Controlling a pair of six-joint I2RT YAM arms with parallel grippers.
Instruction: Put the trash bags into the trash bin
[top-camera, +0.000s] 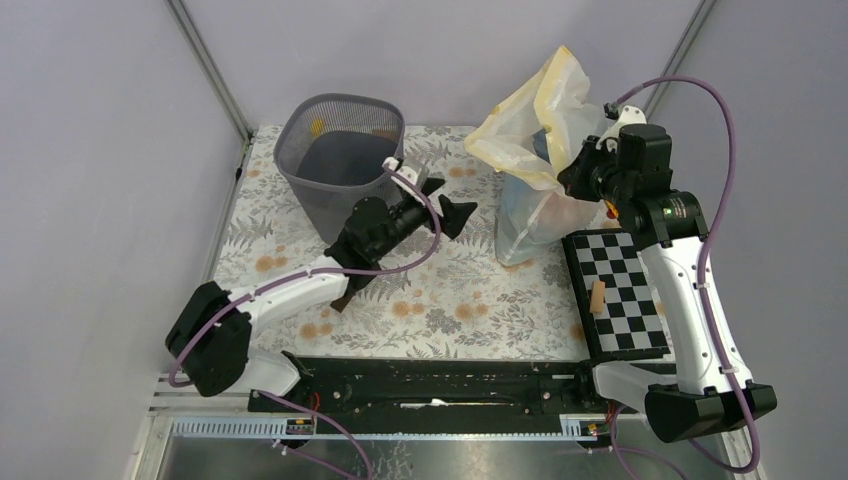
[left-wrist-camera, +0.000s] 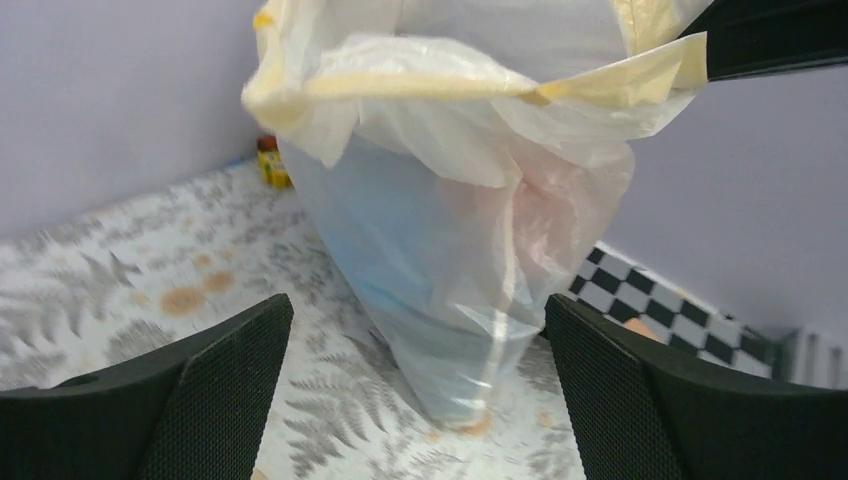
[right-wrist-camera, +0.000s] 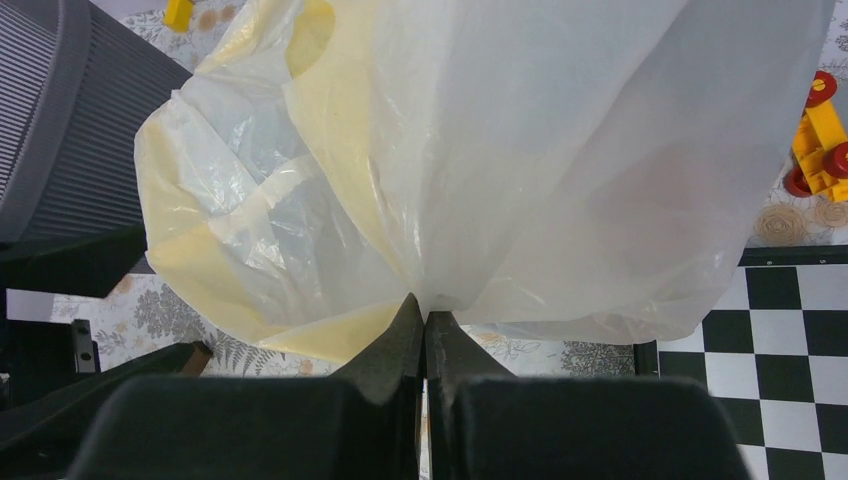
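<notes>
The right gripper (right-wrist-camera: 425, 325) is pinched tight on the film of the big clear bag (top-camera: 535, 140), holding it upright on the table (top-camera: 450, 300). The pale pink trash bag (left-wrist-camera: 545, 200) shows faintly through its side (inside it, as far as I can tell), well apart from the bin (top-camera: 335, 150). The left gripper (top-camera: 447, 202), jaws spread wide and empty, faces the clear bag. This looks like the fetching step: next the left must nip the yellow-edged rim of the clear bag.

The left arm (top-camera: 300, 285) and right arm (top-camera: 690, 290) wear white shells between black joints. A purple cable (top-camera: 722, 110) loops along each. The left gripper (left-wrist-camera: 415, 305) has black, fine-textured fingers (left-wrist-camera: 610, 390). A green light (top-camera: 667, 211) marks the right arm.
</notes>
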